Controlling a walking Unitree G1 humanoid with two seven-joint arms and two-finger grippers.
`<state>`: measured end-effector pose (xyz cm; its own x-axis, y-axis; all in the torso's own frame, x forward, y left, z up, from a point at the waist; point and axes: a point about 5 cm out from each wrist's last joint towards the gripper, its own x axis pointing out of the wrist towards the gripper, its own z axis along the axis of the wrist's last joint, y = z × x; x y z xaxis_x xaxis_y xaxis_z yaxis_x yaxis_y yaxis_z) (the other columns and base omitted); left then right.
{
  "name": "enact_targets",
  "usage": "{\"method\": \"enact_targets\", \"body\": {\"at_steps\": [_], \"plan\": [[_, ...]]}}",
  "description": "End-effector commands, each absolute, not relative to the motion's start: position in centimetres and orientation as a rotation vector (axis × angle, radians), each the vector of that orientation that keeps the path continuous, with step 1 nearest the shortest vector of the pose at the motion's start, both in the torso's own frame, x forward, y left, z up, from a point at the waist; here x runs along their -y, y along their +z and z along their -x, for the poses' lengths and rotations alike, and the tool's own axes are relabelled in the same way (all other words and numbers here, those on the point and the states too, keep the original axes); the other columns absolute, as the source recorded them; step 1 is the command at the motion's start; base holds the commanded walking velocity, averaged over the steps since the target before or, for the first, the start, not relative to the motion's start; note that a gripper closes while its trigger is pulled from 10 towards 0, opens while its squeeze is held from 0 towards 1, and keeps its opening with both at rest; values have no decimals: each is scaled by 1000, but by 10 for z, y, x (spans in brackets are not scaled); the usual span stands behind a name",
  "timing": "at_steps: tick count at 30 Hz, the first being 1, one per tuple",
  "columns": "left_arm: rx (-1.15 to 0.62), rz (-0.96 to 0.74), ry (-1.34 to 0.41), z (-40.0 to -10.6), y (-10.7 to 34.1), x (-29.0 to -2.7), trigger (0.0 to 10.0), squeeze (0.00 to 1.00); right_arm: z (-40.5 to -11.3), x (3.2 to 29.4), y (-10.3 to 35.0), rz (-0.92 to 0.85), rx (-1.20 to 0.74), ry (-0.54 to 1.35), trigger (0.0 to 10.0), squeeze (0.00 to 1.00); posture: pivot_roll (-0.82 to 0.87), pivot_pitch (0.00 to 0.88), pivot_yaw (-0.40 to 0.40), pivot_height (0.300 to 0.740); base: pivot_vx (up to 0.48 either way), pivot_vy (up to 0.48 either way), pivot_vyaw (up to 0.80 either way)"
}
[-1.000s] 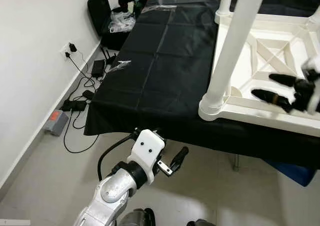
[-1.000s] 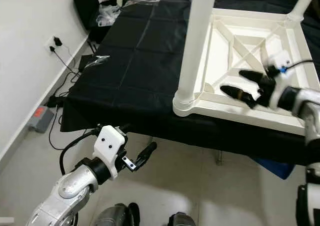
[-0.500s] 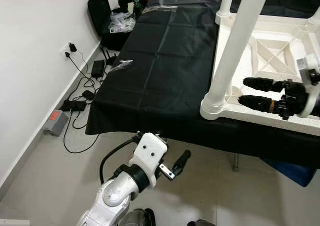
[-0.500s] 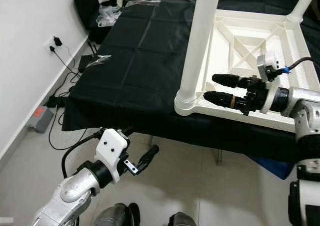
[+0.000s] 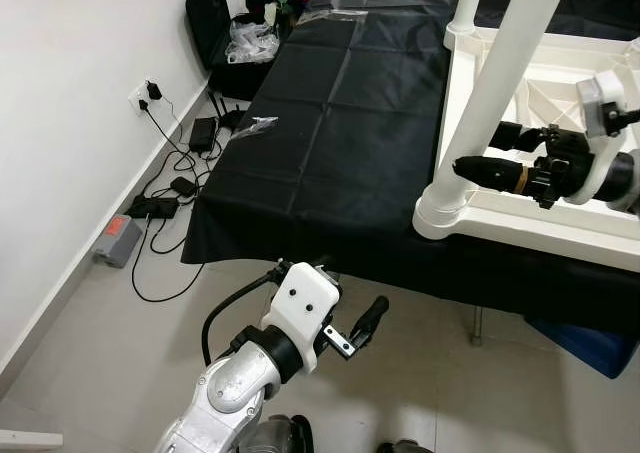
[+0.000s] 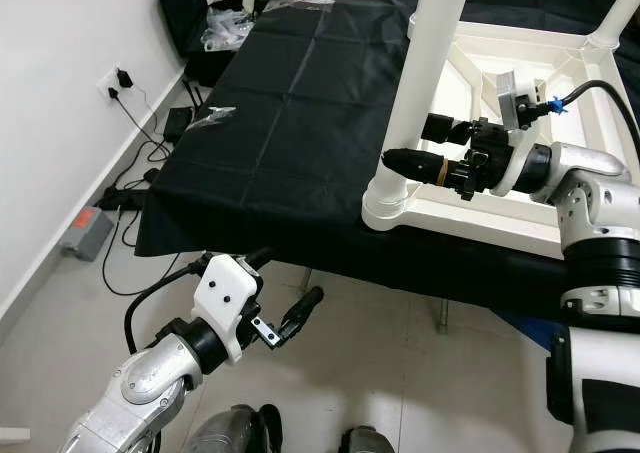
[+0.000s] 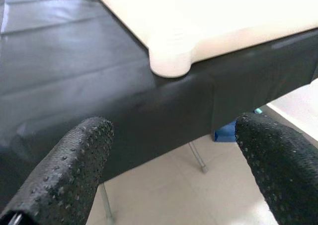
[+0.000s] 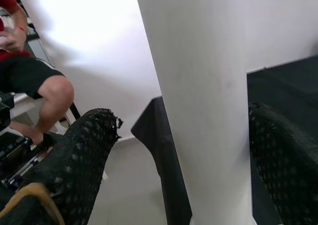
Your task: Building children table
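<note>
The upturned white children's table [image 6: 520, 213] lies on the black-covered bench [image 6: 300, 103], right side. The right gripper [image 6: 410, 145] straddles its near upright leg [image 6: 425, 63], fingers apart, not yet clamping. The left gripper [image 6: 300, 311] hangs open over the grey floor [image 6: 380, 373], below the bench's near edge.

Children table [image 5: 560, 188] was cream-white plastic, leg [image 6: 432, 63] same white. Tabletop [image 5: 340, 143] was covered in black cloth with faint fold creases. Right tool [image 6: 408, 143] was black, orange band on one finger; left tool [image 6: 300, 311] was black on white housing, silver arm. Floor [image 5: 120, 343] was pale grey tile; wall [image 5: 70, 83] white. Person's shirt [image 8: 7, 14] was red, shorts black.
</note>
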<state>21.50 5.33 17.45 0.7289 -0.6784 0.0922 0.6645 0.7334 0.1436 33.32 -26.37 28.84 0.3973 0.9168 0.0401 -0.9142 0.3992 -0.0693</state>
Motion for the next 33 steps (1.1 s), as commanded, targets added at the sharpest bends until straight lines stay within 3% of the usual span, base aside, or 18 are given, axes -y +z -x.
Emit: {"method": "enact_targets", "body": {"at_steps": [1,12,18,19,21,22,25,26,29,33], "plan": [[140,-99,-743,-213,175,-51,10000,0,-336,255,291,38,88,1192,10000,0,158,190,-9,740,0,0,0],[148,-96,-742,-214,178,-50,10000,0,-354,230,294,35,135,1166,10000,0,163,204,-13,740,0,0,0],[155,-81,-726,-214,183,-51,10000,0,-367,222,295,53,150,1062,10000,0,164,216,-19,740,0,0,0],[162,-93,-724,-214,184,-52,10000,0,-370,222,297,63,160,1018,9020,0,162,219,-19,740,0,0,0],[162,-93,-724,-214,184,-52,10000,0,-370,222,297,63,160,1018,9020,0,162,219,-19,740,0,0,0],[160,-63,-709,-216,186,-53,10000,0,-373,219,300,69,176,985,0,0,155,221,-17,740,0,0,0],[158,-78,-675,-223,187,-57,10000,0,-381,210,301,84,170,871,0,0,125,228,2,740,0,0,0],[164,-82,-637,-231,189,-62,10000,0,-387,204,302,66,189,772,10000,0,132,232,-16,740,0,0,0],[177,-93,-538,-246,195,-75,10000,0,-390,198,298,17,226,605,10000,0,134,230,-10,740,0,0,0],[177,-60,-496,-249,198,-80,10000,0,-387,195,297,-16,263,601,10000,0,136,226,-6,740,0,0,0]]}}
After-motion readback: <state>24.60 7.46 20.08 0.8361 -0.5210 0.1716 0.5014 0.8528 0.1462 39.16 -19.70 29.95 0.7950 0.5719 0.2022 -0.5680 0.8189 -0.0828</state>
